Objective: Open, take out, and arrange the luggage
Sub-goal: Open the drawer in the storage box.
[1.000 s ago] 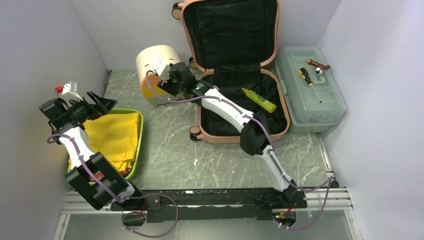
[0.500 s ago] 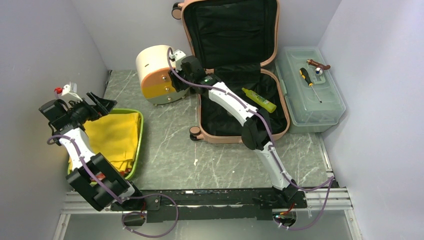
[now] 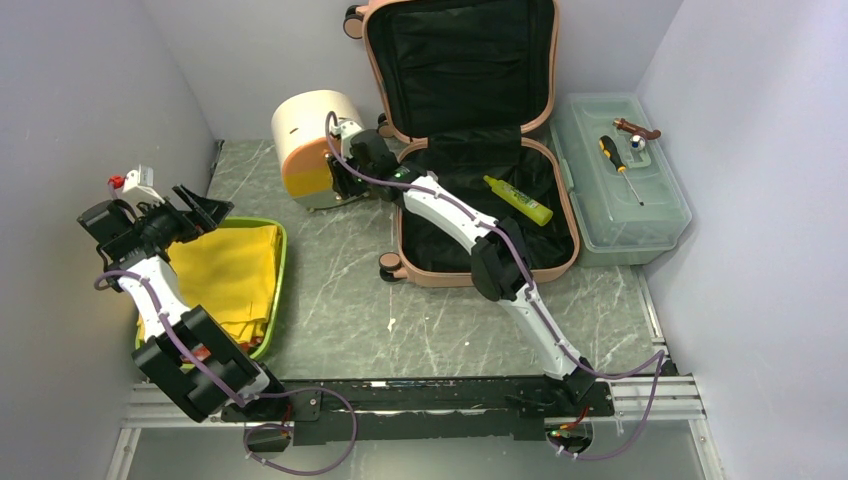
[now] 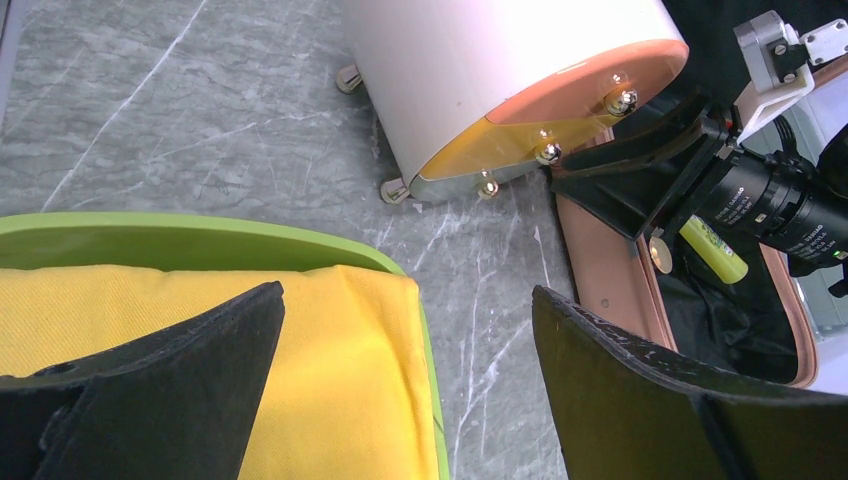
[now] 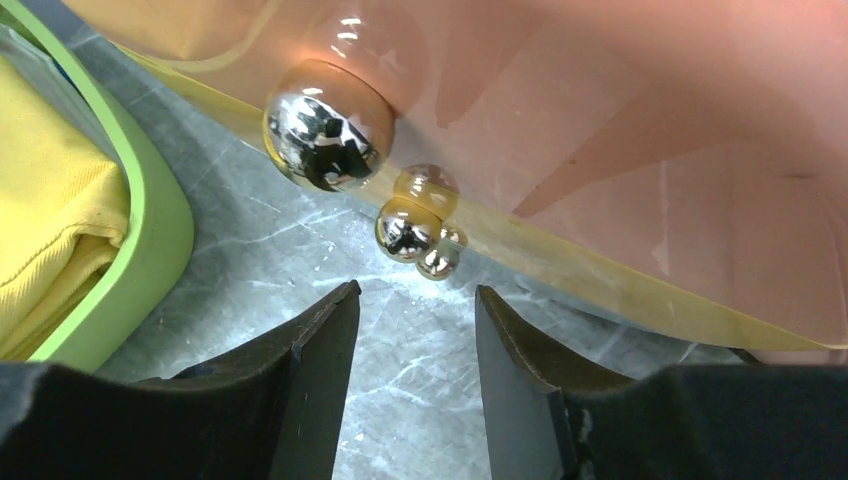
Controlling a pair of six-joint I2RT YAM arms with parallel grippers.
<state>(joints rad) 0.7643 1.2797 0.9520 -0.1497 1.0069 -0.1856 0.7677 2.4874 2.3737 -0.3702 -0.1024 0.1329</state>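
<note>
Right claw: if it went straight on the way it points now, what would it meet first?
Probably the small silver knob on the drawer box's orange-yellow front, sitting just ahead of the gap between the right claw's fingers. Depth is unclear, but nothing else lies between.

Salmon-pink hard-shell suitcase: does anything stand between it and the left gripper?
Yes, partly: the cream half-round box with orange drawers and the right gripper at its knobs sit along the far side of that path.

Left end effector gapes wide; right end effector, stretched far forward, stands partly parted
</note>
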